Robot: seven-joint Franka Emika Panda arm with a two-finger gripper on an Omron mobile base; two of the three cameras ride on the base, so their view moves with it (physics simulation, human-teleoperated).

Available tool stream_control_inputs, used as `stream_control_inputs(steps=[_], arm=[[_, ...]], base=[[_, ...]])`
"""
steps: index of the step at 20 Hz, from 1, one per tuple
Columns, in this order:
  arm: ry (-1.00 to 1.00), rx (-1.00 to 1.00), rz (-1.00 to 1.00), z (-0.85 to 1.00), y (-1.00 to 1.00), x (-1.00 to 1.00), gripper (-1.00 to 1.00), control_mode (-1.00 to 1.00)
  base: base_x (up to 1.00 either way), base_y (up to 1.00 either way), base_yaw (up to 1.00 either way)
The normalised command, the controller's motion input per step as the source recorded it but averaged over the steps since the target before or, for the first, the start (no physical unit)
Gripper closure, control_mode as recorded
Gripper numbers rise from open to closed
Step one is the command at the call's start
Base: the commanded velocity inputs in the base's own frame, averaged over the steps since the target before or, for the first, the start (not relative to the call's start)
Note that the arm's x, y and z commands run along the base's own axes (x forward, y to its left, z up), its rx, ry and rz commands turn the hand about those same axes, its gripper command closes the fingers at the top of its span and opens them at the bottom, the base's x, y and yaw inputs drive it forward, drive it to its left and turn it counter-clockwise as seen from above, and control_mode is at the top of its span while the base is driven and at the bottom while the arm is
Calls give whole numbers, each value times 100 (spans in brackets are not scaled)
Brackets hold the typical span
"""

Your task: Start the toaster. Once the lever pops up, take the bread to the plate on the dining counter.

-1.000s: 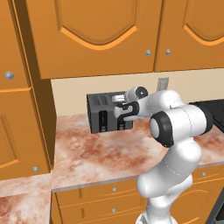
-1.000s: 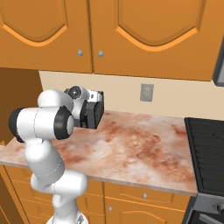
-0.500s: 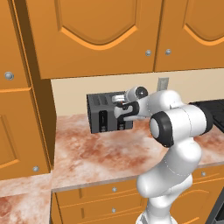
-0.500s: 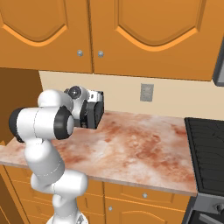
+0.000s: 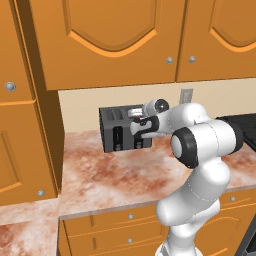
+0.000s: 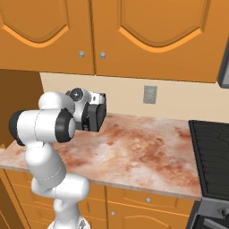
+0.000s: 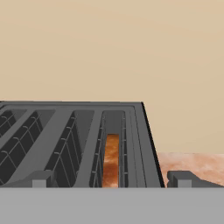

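From the left base view, the dark grey boxy toaster (image 5: 122, 129) sits at the back of the pink and white marbled stone tabletop (image 5: 115, 175), close to the cream wall. It has two black panels on its front. The white robot arm (image 5: 200, 150) bends over from the right, and its black pincer (image 5: 141, 127) hangs at the right end of the toaster, over the top. Orange wooden cupboards (image 5: 115, 40) hang above.

From the right base view, the arm hides most of the toaster (image 6: 97, 117). Just its dark end peeks out past the hand. A small grey wall socket (image 6: 150, 94) is on the wall to the right, and a black stove top (image 6: 211, 152) sits at the far right of the tabletop (image 6: 143, 152).

In the hand view, the camera looks down into the toaster slots (image 7: 74, 144). The thin brown slice of bread (image 7: 111, 160) stands low inside the slot on the right. The two dark fingertips (image 7: 183, 178) are spread wide apart, one on each side of that slot, and they pinch nothing.

So the bread is in the toaster, not lifted out. I cannot see the lever from here, so I cannot tell if the toaster has been started or has popped. It looks like the pincer is lined up to reach down for the bread. Grabbing the slice and carrying it to the plate is all left to do.
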Motion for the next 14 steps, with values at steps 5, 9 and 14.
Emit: stream_control_inputs(steps=[5,9,14], arm=[[0,0,0,0,0,0,-100,-100],[0,0,0,0,0,0,-100,-100],[0,0,0,0,0,0,-100,-100]], base=[[0,0,0],[0,0,0],[0,0,0]])
